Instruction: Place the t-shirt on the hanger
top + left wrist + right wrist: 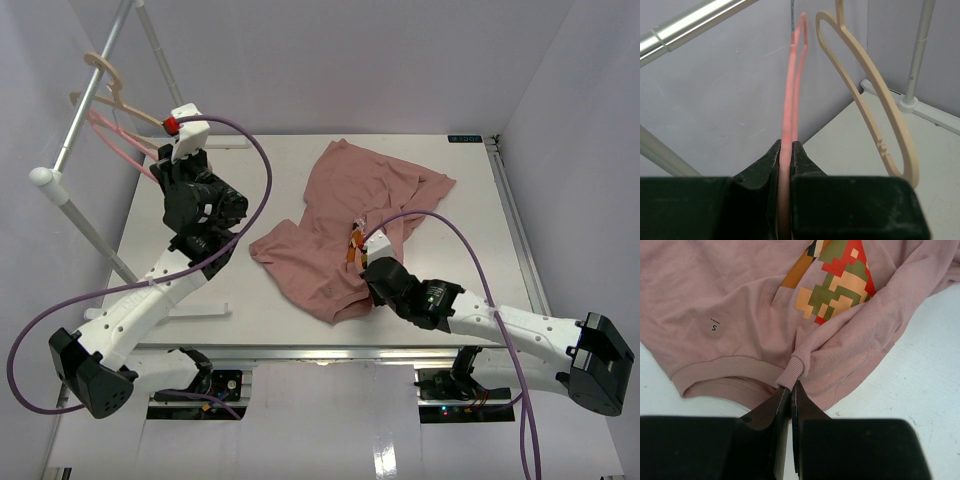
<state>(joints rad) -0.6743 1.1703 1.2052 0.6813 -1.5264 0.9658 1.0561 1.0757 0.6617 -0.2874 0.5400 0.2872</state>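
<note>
- The left gripper [786, 148] was pressed together on the lower rim of the pink hanger [792, 85], which ran edge-on from between the fingers up toward 12 o'clock.
- In the top view that hanger hung from a slanted metal rail [88, 100] at about 10 o'clock off the table [470, 260], just beside a beige hanger [875, 95].
- The t-shirt [350, 200] lay crumpled near the table's middle, spreading toward 1 o'clock, well apart from the hanger.
- The right gripper [790, 390] pinched a fold of the shirt's ribbed edge at its 6 o'clock side.
- A blocky coloured print [835, 280] and a small "S" size mark [714, 328] showed on the cloth.
</note>
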